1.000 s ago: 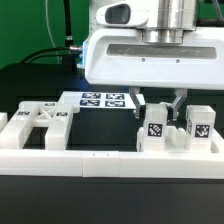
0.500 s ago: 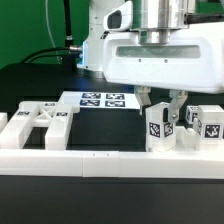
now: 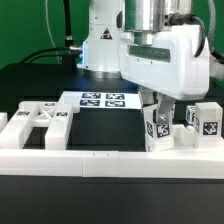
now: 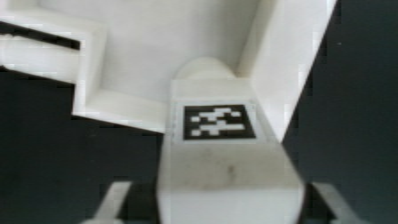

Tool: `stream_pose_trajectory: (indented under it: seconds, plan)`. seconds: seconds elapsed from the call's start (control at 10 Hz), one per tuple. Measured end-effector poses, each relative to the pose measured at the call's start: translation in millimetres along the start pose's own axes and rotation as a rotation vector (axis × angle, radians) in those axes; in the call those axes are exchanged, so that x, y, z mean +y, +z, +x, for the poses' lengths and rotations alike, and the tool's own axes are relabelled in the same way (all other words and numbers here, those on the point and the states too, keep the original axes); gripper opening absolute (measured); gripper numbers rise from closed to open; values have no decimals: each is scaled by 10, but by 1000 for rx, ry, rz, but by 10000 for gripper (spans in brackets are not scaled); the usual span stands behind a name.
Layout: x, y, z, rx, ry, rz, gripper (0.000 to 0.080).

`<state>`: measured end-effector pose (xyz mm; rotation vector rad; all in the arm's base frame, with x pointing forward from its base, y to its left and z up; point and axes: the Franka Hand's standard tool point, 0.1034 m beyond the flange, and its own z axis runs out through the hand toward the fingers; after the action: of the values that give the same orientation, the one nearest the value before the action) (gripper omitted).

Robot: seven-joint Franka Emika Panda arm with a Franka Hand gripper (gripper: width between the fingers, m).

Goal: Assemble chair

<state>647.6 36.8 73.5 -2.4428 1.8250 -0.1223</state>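
We're seeing the gripper (image 3: 159,112) pinching a tagged white chair pc (image 3: 157,130) nr the border rail (image 3: 90,161). Another tagged block (image 3: 208,122) is sitting near it.

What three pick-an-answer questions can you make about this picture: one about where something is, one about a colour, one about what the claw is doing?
1. Where does the marker board lie?
A. Flat on the black table, to the exterior view's left of the gripper.
B. On top of the arm.
C. Inside the gripper.
2. What colour is the tagged chair piece at the gripper?
A. Red.
B. White.
C. Green.
3. What is the gripper doing?
A. Open over nothing.
B. Out of sight.
C. Shut on the tagged chair piece.
1 A, it lies flat on the table; 2 B, its plastic is white; 3 C, the wrist view shows it between the fingers.
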Motion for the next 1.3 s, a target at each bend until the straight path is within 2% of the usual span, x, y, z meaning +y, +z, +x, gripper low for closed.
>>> stream_pose_trajectory:
  seconds: [0.1, 0.2, 0.4, 0.6, 1.0, 1.2, 1.3]
  plan:
    - [0, 0, 0, 0, -35, 0, 476]
    - [-8, -7, -21, -2, -73, -1, 609]
    - [-54, -47, -115, -2, -285, 2, 637]
    - [-109, -137, -141, -2, -552, 20, 647]
    - [-87, -96, -149, 20, -910, 17, 649]
    - [-87, -93, -169, 32, -1108, -5, 649]
    - [-78, -89, -149, 35, -1178, -8, 649]
